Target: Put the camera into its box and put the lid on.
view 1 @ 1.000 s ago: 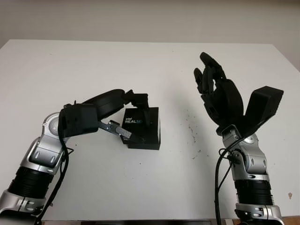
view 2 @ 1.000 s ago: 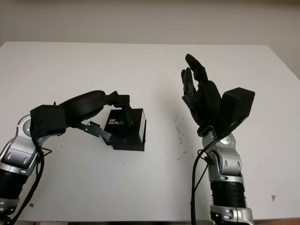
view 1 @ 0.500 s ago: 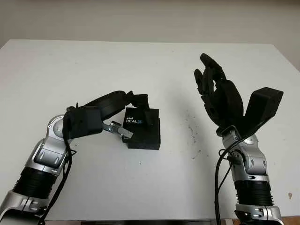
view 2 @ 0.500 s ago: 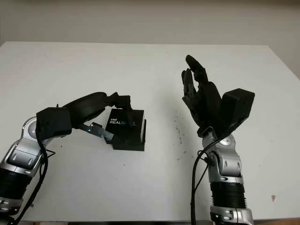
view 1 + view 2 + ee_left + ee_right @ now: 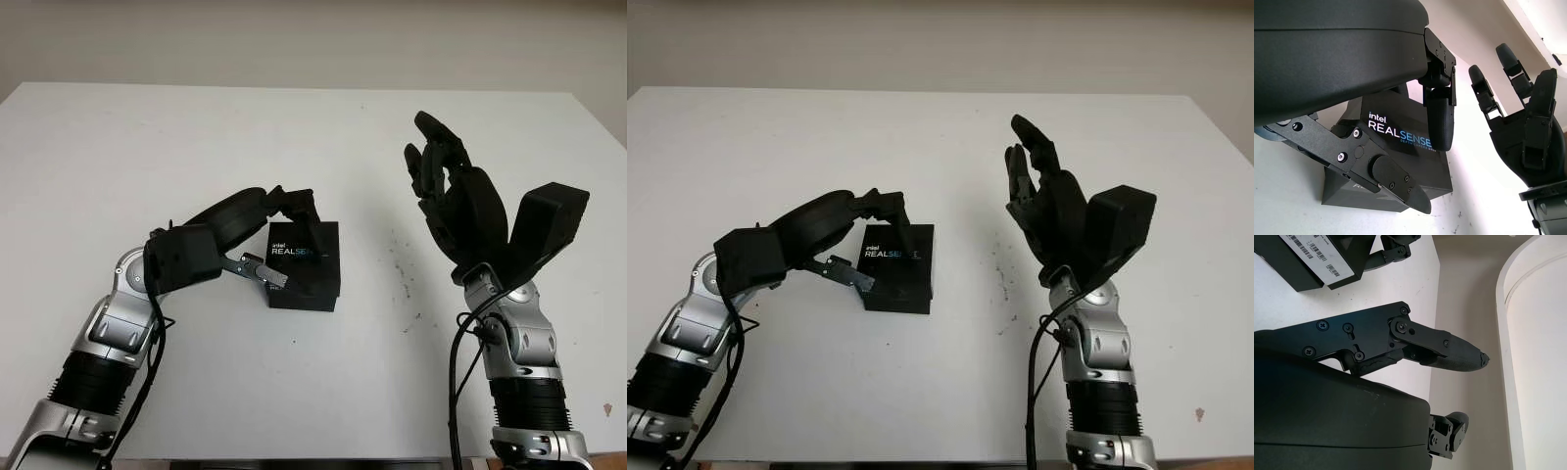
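Observation:
A black Intel RealSense box (image 5: 312,272) sits flat on the white table (image 5: 196,137) with its lid askew on top. My left hand (image 5: 292,245) is shut on the box: its fingers (image 5: 1439,122) press down on the printed lid, and its thumb (image 5: 1393,181) lies against the near left side. The camera is not visible. My right hand (image 5: 446,171) is raised above the table to the right of the box, open and holding nothing. The box's labelled side (image 5: 1308,257) appears in the right wrist view.
A trail of small dark specks (image 5: 402,279) marks the table between the box and my right arm. The table's far edge (image 5: 294,88) meets a plain wall. My right hand (image 5: 1528,127) stands beyond the box in the left wrist view.
My left forearm has swung in to the right, nearer the box. The box has turned a little and its lid now sits squarer. My right hand has held still.

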`<action>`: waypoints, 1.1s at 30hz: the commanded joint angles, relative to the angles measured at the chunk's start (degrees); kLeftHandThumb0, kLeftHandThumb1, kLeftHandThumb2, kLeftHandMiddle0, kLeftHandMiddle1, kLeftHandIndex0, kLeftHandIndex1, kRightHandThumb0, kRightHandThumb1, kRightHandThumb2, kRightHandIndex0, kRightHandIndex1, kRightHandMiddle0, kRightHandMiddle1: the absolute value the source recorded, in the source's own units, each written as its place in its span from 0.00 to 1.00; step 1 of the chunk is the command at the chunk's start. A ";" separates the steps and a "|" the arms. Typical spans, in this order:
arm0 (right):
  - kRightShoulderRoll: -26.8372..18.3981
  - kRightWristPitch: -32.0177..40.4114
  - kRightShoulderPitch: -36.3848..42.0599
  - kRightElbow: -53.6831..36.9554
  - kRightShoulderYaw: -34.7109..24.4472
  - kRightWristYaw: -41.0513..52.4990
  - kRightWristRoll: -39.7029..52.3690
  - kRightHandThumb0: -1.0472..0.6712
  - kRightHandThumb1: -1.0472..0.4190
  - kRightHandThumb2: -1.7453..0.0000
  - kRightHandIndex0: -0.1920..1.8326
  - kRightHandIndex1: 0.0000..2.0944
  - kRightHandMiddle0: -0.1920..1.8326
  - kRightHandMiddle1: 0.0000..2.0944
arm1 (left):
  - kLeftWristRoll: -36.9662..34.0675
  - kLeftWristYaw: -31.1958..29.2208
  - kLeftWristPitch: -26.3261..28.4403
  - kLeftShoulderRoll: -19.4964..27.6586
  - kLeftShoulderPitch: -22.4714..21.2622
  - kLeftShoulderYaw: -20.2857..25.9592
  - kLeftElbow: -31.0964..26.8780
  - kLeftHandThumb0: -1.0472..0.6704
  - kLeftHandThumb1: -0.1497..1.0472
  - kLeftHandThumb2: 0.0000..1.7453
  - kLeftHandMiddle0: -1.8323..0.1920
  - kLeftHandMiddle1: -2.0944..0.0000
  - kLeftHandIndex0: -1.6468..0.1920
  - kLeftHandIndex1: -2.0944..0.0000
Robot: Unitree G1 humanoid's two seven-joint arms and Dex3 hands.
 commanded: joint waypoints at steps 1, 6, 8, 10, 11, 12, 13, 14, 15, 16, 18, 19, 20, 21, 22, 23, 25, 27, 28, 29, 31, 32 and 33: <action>0.15 -0.81 0.05 -0.79 -0.41 0.12 0.38 0.26 0.00 0.62 0.11 0.03 0.00 0.29 | -0.32 0.16 0.40 -0.36 -0.68 0.39 -0.43 0.47 0.88 0.03 0.69 0.19 0.74 0.19; 0.25 -0.43 -0.08 -0.78 -0.48 -0.15 0.41 0.26 0.00 0.63 0.11 0.03 0.00 0.29 | -0.27 -0.08 0.23 -0.23 -0.45 0.21 -0.66 0.48 0.87 0.03 0.69 0.19 0.73 0.19; 0.25 -0.42 -0.06 -0.84 -0.42 -0.35 0.25 0.26 0.00 0.63 0.11 0.03 0.00 0.29 | -0.27 -0.36 0.57 -0.13 -0.44 0.09 -0.89 0.48 0.87 0.03 0.69 0.19 0.73 0.19; 0.30 -0.54 -0.01 -0.93 -0.34 -0.73 -0.04 0.26 0.00 0.63 0.12 0.03 0.00 0.29 | 0.25 -0.90 1.63 0.40 -0.52 -0.24 -1.48 0.48 0.87 0.03 0.69 0.19 0.73 0.19; 0.34 -0.47 0.02 -1.03 -0.35 -0.84 -0.03 0.26 0.00 0.63 0.11 0.03 0.00 0.28 | 0.56 -1.28 2.18 0.71 -0.57 -0.41 -1.80 0.48 0.87 0.03 0.69 0.19 0.73 0.19; 0.35 -0.32 0.03 -1.12 -0.38 -0.87 0.09 0.26 0.00 0.63 0.11 0.03 0.00 0.28 | 1.14 -1.39 2.78 1.00 -0.56 -0.61 -2.17 0.48 0.87 0.03 0.69 0.18 0.73 0.19; 0.43 -0.22 0.04 -1.19 -0.44 -1.00 0.20 0.26 0.00 0.63 0.11 0.03 0.00 0.27 | 2.36 -1.08 3.11 1.33 -0.48 -0.91 -2.60 0.47 0.87 0.03 0.70 0.18 0.74 0.19; 0.45 -0.19 0.06 -1.20 -0.50 -1.06 0.30 0.26 0.00 0.63 0.11 0.03 0.00 0.27 | 4.23 -0.64 3.49 1.88 -0.40 -1.43 -3.23 0.45 0.88 0.03 0.71 0.19 0.75 0.21; 0.46 -0.19 0.07 -1.19 -0.54 -1.09 0.35 0.26 0.00 0.64 0.11 0.03 0.00 0.28 | 5.59 -0.34 3.78 2.21 -0.32 -1.75 -3.71 0.40 0.89 0.03 0.79 0.22 0.81 0.25; 0.49 -0.16 0.06 -1.22 -0.59 -1.05 0.48 0.26 0.00 0.64 0.11 0.03 0.00 0.28 | 8.72 -0.14 3.83 3.41 -0.33 -2.81 -4.76 0.39 0.89 0.03 0.82 0.23 0.82 0.27; 0.49 0.02 0.04 -1.34 -0.68 -0.97 0.72 0.26 0.00 0.64 0.11 0.03 0.00 0.28 | 17.62 1.70 2.13 6.38 -0.41 -5.47 -6.91 0.24 0.97 0.07 0.90 0.63 0.91 0.58; 0.49 0.03 0.05 -1.34 -0.70 -0.99 0.76 0.26 0.00 0.63 0.11 0.03 0.00 0.28 | 22.15 2.76 0.96 7.80 -0.49 -6.77 -7.84 0.20 0.98 0.11 0.89 0.78 0.90 0.71; 0.48 0.11 0.05 -1.36 -0.73 -1.01 0.83 0.27 0.00 0.63 0.11 0.03 0.00 0.29 | 25.76 3.06 0.92 8.72 -0.54 -7.75 -8.91 0.18 0.99 0.16 0.89 0.87 0.90 0.81; 0.46 0.22 0.05 -1.34 -0.78 -0.92 0.99 0.27 0.00 0.63 0.11 0.03 0.00 0.28 | 28.58 3.18 1.16 9.29 -0.51 -8.42 -9.90 0.15 1.00 0.23 0.93 0.94 0.92 0.89; 0.36 0.27 0.05 -1.29 -0.77 -0.69 1.11 0.27 0.00 0.63 0.11 0.03 0.00 0.28 | 30.53 3.30 1.63 9.48 -0.34 -8.75 -10.83 0.14 1.00 0.27 0.95 0.97 0.93 0.92; 0.26 0.14 0.07 -1.24 -0.71 -0.61 1.02 0.27 0.00 0.63 0.11 0.03 0.00 0.27 | 32.06 3.61 2.00 9.53 -0.09 -8.90 -11.57 0.13 1.00 0.29 0.96 0.98 0.94 0.94; 0.22 0.01 0.12 -1.28 -0.61 -0.77 0.72 0.27 0.00 0.63 0.11 0.03 0.00 0.27 | 33.99 4.48 2.36 9.34 0.47 -8.92 -12.46 0.13 1.00 0.33 0.98 0.99 0.94 0.96; 0.29 0.05 0.16 -1.39 -0.57 -1.04 0.56 0.26 0.00 0.63 0.11 0.03 0.00 0.27 | 34.72 4.75 2.82 9.10 0.89 -8.80 -12.89 0.12 1.00 0.36 0.99 0.98 0.94 0.97; 0.32 0.06 0.19 -1.47 -0.53 -1.18 0.44 0.26 0.00 0.63 0.11 0.03 0.00 0.28 | 34.88 4.62 3.15 9.03 1.04 -8.76 -13.08 0.12 1.00 0.36 0.99 0.98 0.94 0.97; 0.34 0.04 0.21 -1.51 -0.51 -1.24 0.40 0.26 0.00 0.63 0.12 0.03 0.00 0.28 | 34.92 4.49 3.46 8.96 1.18 -8.72 -13.26 0.12 1.00 0.37 0.99 0.98 0.95 0.97; 0.33 0.07 0.22 -1.55 -0.50 -1.16 0.48 0.27 0.00 0.63 0.12 0.03 0.00 0.28 | 34.73 4.14 4.08 8.82 1.35 -8.65 -13.46 0.12 1.00 0.38 1.00 0.98 0.95 0.97; 0.35 0.20 0.22 -1.61 -0.51 -1.17 0.54 0.27 0.00 0.63 0.11 0.03 0.00 0.28 | 34.56 4.03 4.33 8.78 1.42 -8.60 -13.52 0.12 1.00 0.38 1.00 0.98 0.95 0.97; 0.34 0.29 0.24 -1.65 -0.53 -1.11 0.64 0.26 0.00 0.63 0.11 0.03 0.00 0.28 | 34.38 3.93 4.50 8.76 1.47 -8.57 -13.56 0.12 1.00 0.38 1.00 0.98 0.95 0.97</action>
